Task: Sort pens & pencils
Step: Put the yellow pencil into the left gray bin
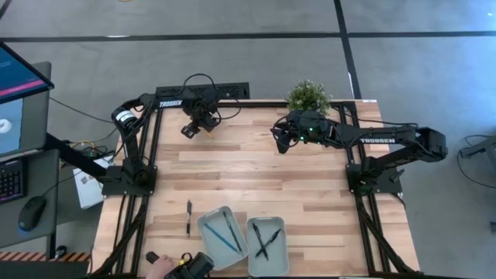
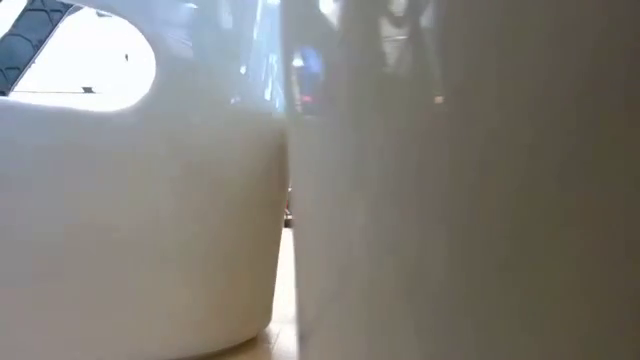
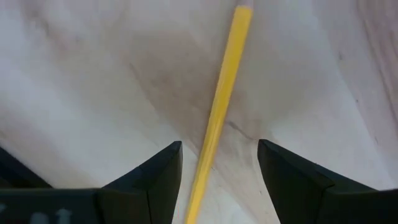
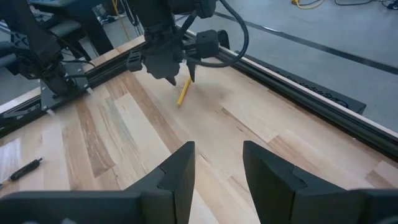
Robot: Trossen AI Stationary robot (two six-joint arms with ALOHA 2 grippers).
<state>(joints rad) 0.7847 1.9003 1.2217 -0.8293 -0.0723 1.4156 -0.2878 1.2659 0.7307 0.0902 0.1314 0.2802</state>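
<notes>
Hovering over the far side of the wooden surface (image 1: 256, 174), the left claw (image 3: 219, 163) points down, its fingers spread and released around the yellow pencil (image 3: 221, 106) lying flat. The right claw (image 4: 217, 163) waits nearby, parted and empty.

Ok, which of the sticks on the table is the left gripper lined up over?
The yellow pencil, lying between the open fingers of the left gripper at the table's far side. The black pen lies near the trays, and the others are already in trays.
</notes>
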